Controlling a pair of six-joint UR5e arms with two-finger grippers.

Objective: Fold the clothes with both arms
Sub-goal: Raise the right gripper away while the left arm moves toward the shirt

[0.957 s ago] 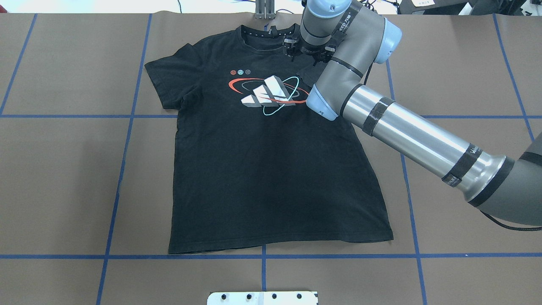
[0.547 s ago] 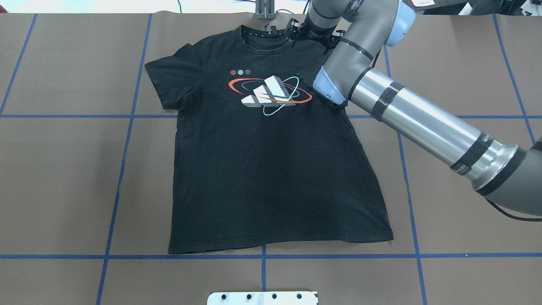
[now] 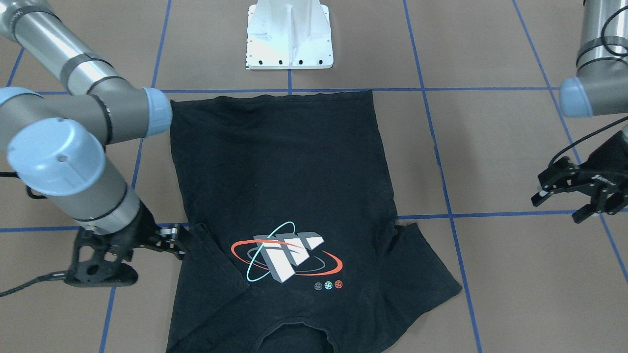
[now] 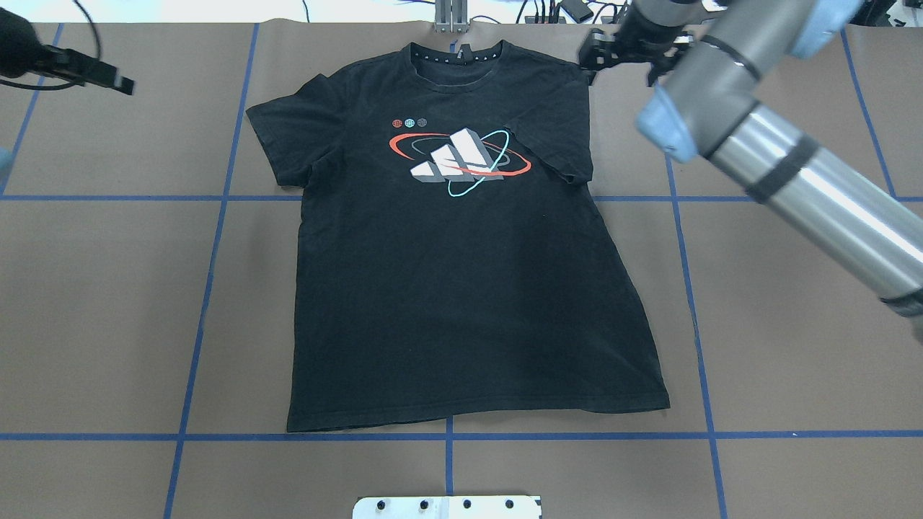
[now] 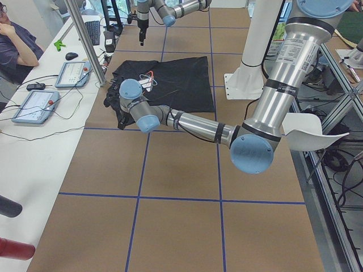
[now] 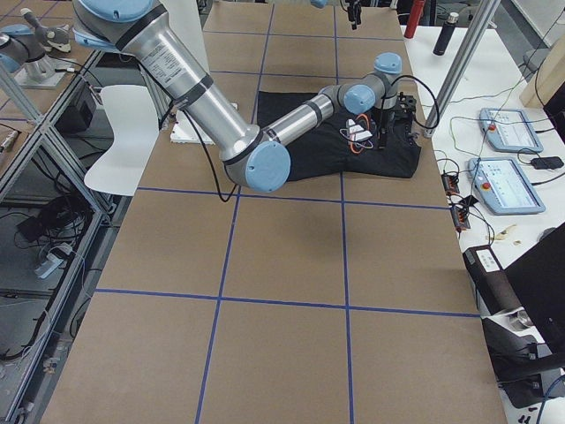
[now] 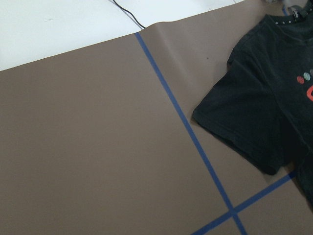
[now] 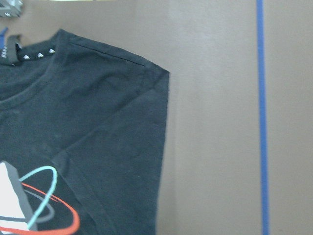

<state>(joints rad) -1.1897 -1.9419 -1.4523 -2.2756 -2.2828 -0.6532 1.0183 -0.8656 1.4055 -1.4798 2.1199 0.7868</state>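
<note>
The black T-shirt (image 4: 461, 288) lies flat and face up on the brown table, collar at the far edge, its chest logo (image 4: 458, 162) showing. Its sleeve on my right side (image 4: 559, 137) is folded in over the chest, and the other sleeve (image 4: 281, 130) lies spread out. My right gripper (image 4: 624, 58) is open and empty beside the shirt's right shoulder corner; it also shows in the front-facing view (image 3: 179, 242). Its wrist view shows that shoulder (image 8: 98, 137) and no fingers. My left gripper (image 3: 559, 209) is open and empty, off to the shirt's left over bare table (image 4: 101, 72).
The white bolted pedestal (image 3: 289, 34) stands at the near edge, behind the shirt's hem. Blue tape lines (image 4: 209, 252) cross the table. A metal post (image 4: 451, 14) stands by the collar. Past the far edge a white bench holds tablets (image 5: 74, 73), and a person (image 5: 14, 45) sits there.
My right arm has swung right and back, off the collar area to beyond the shoulder, uncovering the folded sleeve. My left gripper has come into view at the upper left.
</note>
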